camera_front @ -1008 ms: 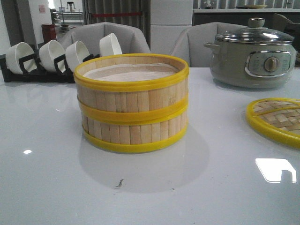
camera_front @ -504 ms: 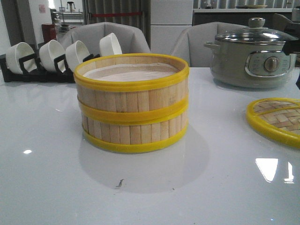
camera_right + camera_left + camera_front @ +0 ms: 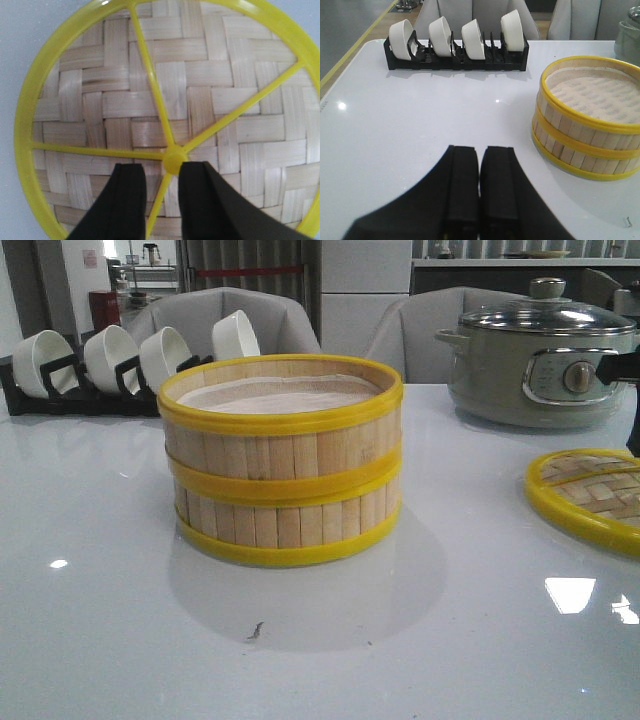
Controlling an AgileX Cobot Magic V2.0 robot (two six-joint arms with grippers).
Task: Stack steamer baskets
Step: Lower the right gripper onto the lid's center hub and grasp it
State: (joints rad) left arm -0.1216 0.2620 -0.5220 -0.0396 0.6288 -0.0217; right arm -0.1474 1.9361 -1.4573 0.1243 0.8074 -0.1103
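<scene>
Two steamer baskets stand stacked in the middle of the table, the upper basket [image 3: 280, 430] squarely on the lower basket [image 3: 285, 525]; both have bamboo slat walls and yellow rims. Pale paper lines the upper one [image 3: 595, 95]. My left gripper [image 3: 480, 150] is shut and empty, hovering over bare table to the left of the stack. My right gripper [image 3: 161, 169] is open above the flat woven lid [image 3: 170, 100], its fingers either side of a yellow spoke just short of the central hub [image 3: 175, 159]. A dark part of my right arm [image 3: 628, 370] shows at the front view's right edge.
The woven lid [image 3: 590, 495] lies flat at the right, apart from the stack. A grey lidded electric pot [image 3: 535, 360] stands at the back right. A black rack of white bowls [image 3: 100, 365] sits at the back left.
A dark part of my right arm has come into the front view at the right edge, above the lid. The stacked baskets and lid have not moved.
</scene>
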